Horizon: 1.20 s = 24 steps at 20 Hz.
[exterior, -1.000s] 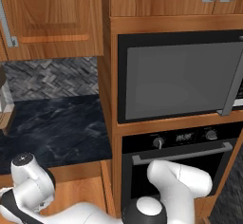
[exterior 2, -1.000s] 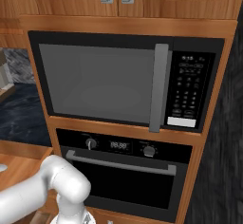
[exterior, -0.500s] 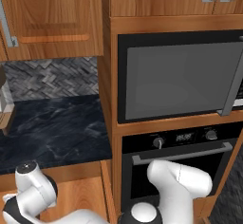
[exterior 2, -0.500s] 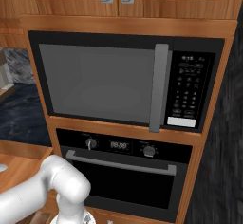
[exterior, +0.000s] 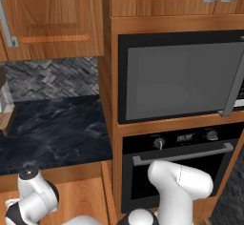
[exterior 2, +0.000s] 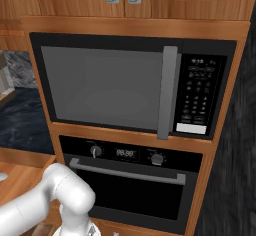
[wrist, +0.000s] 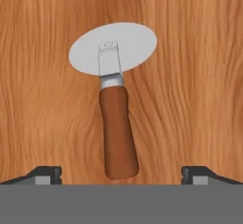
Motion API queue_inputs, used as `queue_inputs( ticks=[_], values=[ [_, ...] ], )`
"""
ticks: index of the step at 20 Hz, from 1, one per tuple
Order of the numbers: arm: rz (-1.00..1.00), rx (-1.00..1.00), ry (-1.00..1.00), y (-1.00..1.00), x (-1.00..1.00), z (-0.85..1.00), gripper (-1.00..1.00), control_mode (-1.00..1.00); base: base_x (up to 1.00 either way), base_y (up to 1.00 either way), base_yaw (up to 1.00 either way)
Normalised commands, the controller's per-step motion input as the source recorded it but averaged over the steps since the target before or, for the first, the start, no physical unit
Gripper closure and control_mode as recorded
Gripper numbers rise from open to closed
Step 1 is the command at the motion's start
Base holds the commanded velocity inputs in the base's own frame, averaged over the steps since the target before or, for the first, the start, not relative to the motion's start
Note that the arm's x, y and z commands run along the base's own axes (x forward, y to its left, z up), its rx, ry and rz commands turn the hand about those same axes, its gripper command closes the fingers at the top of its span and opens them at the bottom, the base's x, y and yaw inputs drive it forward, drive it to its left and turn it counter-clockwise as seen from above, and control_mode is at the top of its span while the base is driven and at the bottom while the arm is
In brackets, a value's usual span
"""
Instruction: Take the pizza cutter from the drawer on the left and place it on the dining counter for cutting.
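Wooden-handled pizza cutter (wrist: 116, 104) between wide-open pincer (wrist: 121, 173) tips.

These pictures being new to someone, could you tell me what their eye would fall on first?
In the hand view, the pizza cutter lies flat in an open wooden drawer, round steel blade away from the camera and brown handle between the open gripper tips. In the base views, the big black microwave sits above the oven in the wooden cabinet.

In the right base view the white robot arm (exterior 2: 55, 202) covers the lower left corner of the black built-in oven (exterior 2: 145, 195), the keypad markings on the black microwave (exterior 2: 197, 97) are too small to read, and the pale object (exterior: 5, 102) on the black marble short counter (exterior: 52, 128) is cut by the left edge.
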Motion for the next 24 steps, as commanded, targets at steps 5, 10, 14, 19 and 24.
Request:
queue_inputs(
  ticks=[5,10,14,19,24],
  values=[
    [0.0,0.0,0.0,0.0,0.0,-0.15,-1.0,-1.0,0.0,0.0,0.0],
    [0.0,0.0,0.0,0.04,0.0,-0.16,-1.0,-1.0,0.0,0.0,0.0],
    [0.0,0.0,0.0,0.07,0.0,-0.19,-1.0,-1.0,0.0,0.0,0.0],
    [0.0,-0.01,0.0,0.1,0.0,-0.23,-1.0,-1.0,0.0,0.0,0.0],
    [0.0,-0.02,0.0,0.1,0.01,-0.24,-1.0,-1.0,0.0,0.0,0.0]
  ],
)
